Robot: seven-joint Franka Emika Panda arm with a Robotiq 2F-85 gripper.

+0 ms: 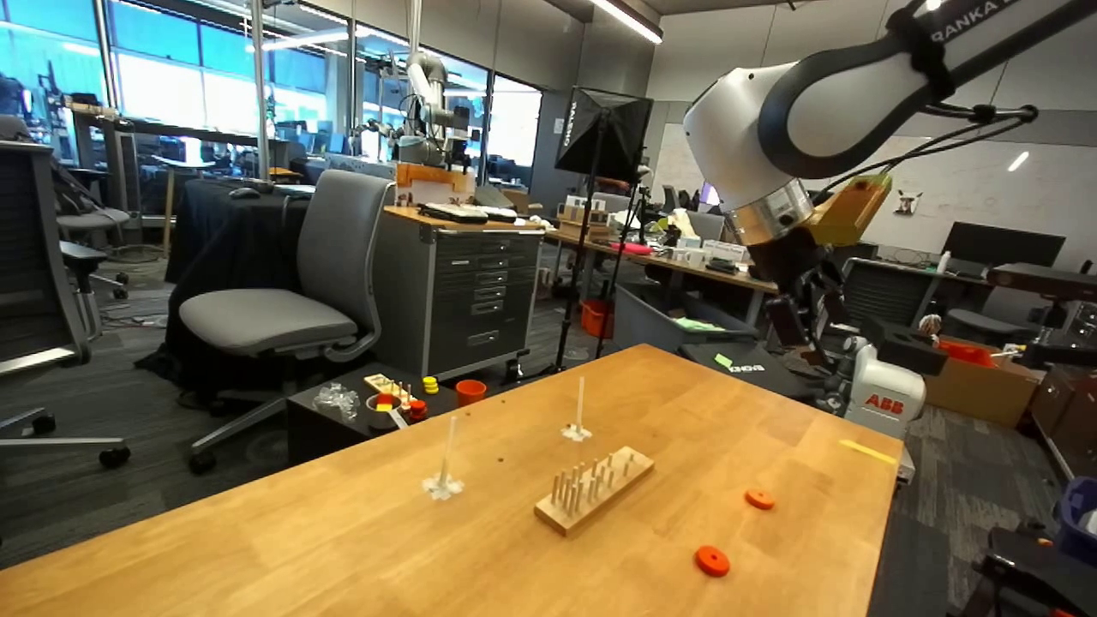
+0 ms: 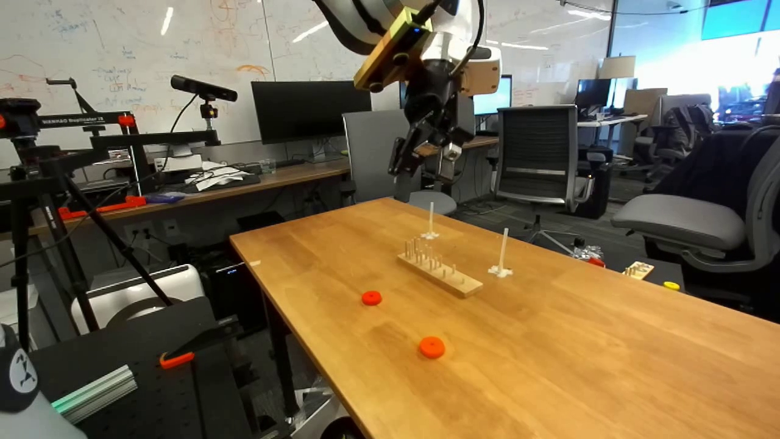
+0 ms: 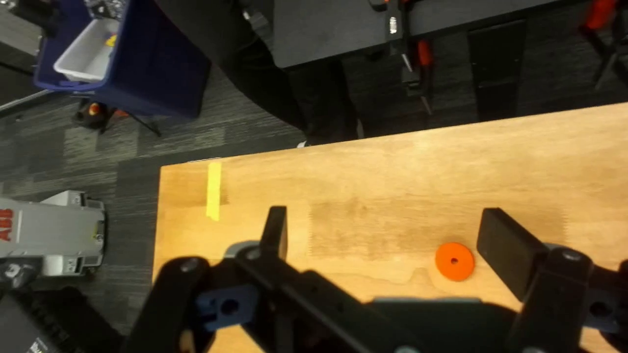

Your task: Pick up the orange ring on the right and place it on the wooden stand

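Step in hand, by judgement: approach, ahead of pick-up. Check end effector (image 3: 385, 240): spread apart, gripping nothing, raised above desk (image 2: 579, 341). Locate, flat on desk and apart from wooden stand (image 1: 603, 495): orange ring (image 1: 759, 499) nearer yellow tape strip (image 1: 867, 452), second orange ring (image 1: 711, 561) farther off; cannot tell which to treat as right-hand. Next, by judgement: settle on one, align centrally above, descend, then grip. Count: orange rings, two; wooden stand, one; thin posts (image 2: 503, 249), two.
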